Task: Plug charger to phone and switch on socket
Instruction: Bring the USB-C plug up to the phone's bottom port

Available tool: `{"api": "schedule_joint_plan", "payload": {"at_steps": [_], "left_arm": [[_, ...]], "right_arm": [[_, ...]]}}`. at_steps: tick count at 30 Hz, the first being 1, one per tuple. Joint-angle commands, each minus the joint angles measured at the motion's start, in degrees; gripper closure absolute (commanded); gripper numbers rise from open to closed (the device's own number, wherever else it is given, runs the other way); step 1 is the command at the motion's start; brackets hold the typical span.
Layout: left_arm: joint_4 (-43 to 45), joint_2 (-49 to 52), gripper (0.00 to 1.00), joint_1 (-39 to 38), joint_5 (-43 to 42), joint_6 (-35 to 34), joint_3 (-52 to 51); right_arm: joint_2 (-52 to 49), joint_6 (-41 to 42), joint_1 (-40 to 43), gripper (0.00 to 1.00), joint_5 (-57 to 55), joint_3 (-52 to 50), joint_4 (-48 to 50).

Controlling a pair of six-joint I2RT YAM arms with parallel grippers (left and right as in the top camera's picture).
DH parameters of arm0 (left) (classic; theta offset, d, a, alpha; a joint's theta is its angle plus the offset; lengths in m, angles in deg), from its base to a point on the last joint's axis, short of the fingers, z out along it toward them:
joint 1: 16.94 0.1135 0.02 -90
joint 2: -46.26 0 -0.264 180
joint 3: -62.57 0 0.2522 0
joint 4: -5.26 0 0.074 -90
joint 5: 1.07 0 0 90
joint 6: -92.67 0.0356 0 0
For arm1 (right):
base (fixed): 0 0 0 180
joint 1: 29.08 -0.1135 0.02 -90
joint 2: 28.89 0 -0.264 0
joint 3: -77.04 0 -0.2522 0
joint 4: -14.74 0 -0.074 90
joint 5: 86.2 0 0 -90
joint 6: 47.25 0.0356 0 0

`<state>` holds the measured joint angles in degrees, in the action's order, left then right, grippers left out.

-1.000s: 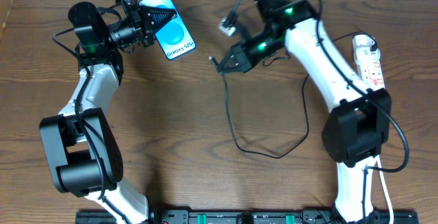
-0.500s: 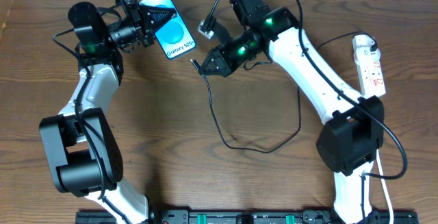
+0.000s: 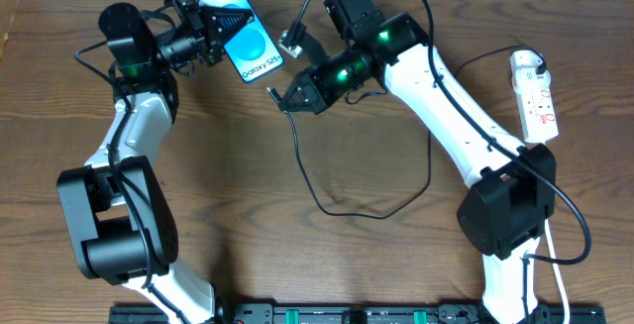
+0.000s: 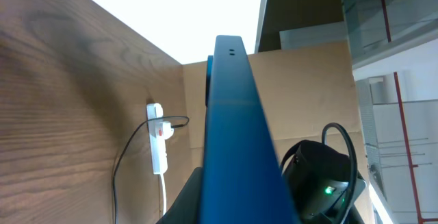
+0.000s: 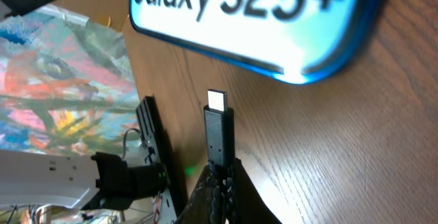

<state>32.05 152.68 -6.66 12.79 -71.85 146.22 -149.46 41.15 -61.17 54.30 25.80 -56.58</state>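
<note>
"Galaxy S25+" in dark letters on the phone (image 5: 287, 25) screen's white band, no other readable text

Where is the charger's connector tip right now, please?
The connector tip is pinched in the right hand, upper centre in the overhead view, just short of the phone.

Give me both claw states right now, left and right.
Left claw: closed, holding the phone by its edge.
Right claw: closed, holding the charger just behind its connector tip.
</note>
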Motion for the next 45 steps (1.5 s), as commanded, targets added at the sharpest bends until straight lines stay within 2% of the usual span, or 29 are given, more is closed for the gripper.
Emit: {"api": "schedule_joint_plan", "payload": {"at_steps": [1,24,30,45], "left_arm": [[0.7,-0.1,0.93,0.0,0.1,1.4,0.8],[0.2,-0.1,0.93,0.0,-1.2,2.6,0.8],[-2.4,-0.1,0.93,-0.1,-1.2,2.7,0.8],[-2.4,0.0,0.93,-0.1,-1.9,5.4,0.8]], "right_arm": [[2.7,2.1,-0.2,0.99,-0.4,-0.1,0.9],[4.1,4.0,-1.2,0.99,-6.3,-0.1,3.1],[4.1,4.4,-2.2,0.99,-8.2,-0.1,3.1],[4.1,4.3,-2.1,0.99,-7.9,-0.1,3.3]]}}
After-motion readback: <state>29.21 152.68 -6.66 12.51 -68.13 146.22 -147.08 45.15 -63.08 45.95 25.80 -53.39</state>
